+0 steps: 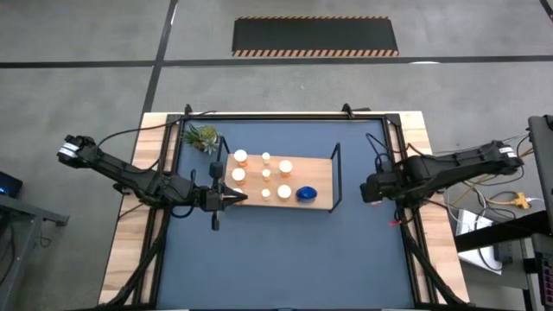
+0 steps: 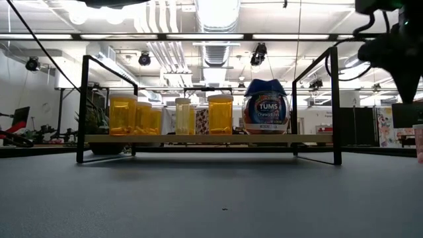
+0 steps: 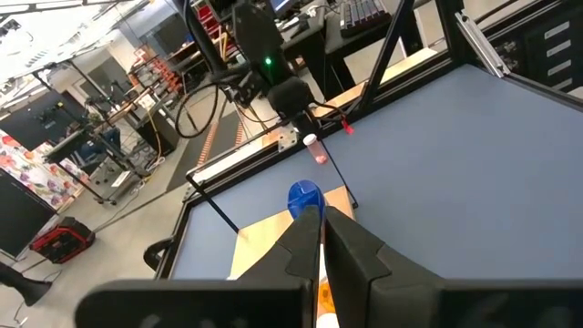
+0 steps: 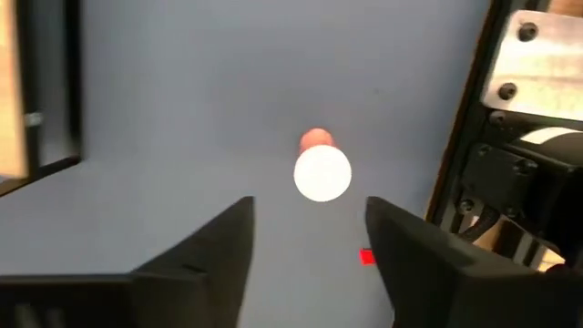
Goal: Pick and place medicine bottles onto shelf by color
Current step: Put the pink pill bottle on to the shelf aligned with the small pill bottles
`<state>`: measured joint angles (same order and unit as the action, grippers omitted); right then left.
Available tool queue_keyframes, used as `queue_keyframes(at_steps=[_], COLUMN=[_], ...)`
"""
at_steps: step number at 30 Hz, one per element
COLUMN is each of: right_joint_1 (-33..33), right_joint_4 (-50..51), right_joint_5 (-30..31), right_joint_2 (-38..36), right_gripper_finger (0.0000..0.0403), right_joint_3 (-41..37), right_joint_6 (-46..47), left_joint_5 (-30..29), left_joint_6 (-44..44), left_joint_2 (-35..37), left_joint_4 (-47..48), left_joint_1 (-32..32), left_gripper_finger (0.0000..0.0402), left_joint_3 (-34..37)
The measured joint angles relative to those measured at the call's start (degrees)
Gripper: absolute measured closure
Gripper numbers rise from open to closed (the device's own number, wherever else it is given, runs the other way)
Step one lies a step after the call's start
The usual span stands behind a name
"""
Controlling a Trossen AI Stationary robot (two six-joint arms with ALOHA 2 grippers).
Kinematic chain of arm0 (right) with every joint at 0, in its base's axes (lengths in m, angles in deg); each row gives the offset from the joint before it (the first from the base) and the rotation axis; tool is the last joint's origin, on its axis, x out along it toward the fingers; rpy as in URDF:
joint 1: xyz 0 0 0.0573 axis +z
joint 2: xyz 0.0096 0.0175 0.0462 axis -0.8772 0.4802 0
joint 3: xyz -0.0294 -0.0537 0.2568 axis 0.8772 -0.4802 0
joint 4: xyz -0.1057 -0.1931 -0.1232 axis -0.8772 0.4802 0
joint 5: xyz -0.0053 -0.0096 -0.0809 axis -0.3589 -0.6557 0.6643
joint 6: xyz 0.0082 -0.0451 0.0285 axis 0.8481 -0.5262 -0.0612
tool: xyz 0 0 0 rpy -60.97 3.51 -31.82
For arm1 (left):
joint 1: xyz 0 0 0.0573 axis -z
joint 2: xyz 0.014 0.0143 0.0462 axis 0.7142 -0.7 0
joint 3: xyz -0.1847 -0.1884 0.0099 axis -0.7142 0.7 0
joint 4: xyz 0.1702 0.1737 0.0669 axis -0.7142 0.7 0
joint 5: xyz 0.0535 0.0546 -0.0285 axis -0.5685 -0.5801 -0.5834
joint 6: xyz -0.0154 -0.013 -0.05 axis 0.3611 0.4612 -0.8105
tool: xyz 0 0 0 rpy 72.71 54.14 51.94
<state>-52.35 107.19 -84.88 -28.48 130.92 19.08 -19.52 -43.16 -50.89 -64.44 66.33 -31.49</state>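
The light-wood shelf [image 1: 316, 171] stands mid-table on the blue mat. On it stand several white-capped orange medicine bottles [image 2: 123, 114] and one blue bottle [image 1: 306, 193], all upright on their bases. A small pinkish bottle with a white cap [image 4: 322, 173] stands alone on the mat near the table's right edge, also seen from the left wrist [image 3: 314, 150]. My right gripper [image 4: 310, 237] hangs open above it, pointing down, with a finger on either side and clear of the bottle. My left gripper [image 3: 321, 228] is shut and empty above the shelf's near left corner [image 1: 238, 198].
A small green plant [image 1: 201, 136] sits at the mat's far left corner. The shelf's black wire end frames [image 2: 334, 99] rise at its two short ends. A black frame rail [image 4: 465, 137] runs close beside the lone bottle, along the table's right edge.
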Motion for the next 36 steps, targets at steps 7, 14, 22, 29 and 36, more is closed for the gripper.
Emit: queue_keyframes(at_steps=[7, 14, 22, 29, 36], right_joint_1=[0.0, -0.1, -1.2, -1.5, -1.5], right_joint_4=[0.3, -0.2, -1.9, -4.3, -7.4], right_joint_5=[0.8, 1.7, 1.5, 1.2, 1.3], right_joint_2=[6.6, 11.0, 14.9, 18.2, 20.0], right_gripper_finger=[0.0126, 0.0125, 0.0152, 0.0168, 0.0209], right_joint_3=[-0.1, -0.8, -1.4, -2.0, -2.1], right_joint_6=[0.3, -0.4, -2.9, -5.4, -7.2], left_joint_5=[0.0, 0.0, 0.0, 0.0, 0.0], left_joint_6=[0.0, 0.0, 0.0, 0.1, 0.1], left_joint_2=[0.0, 0.0, 0.6, 1.5, 1.7], left_joint_4=[0.0, 0.0, 0.1, 0.0, 0.0], left_joint_1=[0.0, 0.0, 0.0, 0.0, 0.0], left_gripper_finger=[0.0402, 0.0402, 0.0402, 0.0402, 0.0402], left_joint_3=[0.0, 0.2, 0.8, 1.2, 1.6])
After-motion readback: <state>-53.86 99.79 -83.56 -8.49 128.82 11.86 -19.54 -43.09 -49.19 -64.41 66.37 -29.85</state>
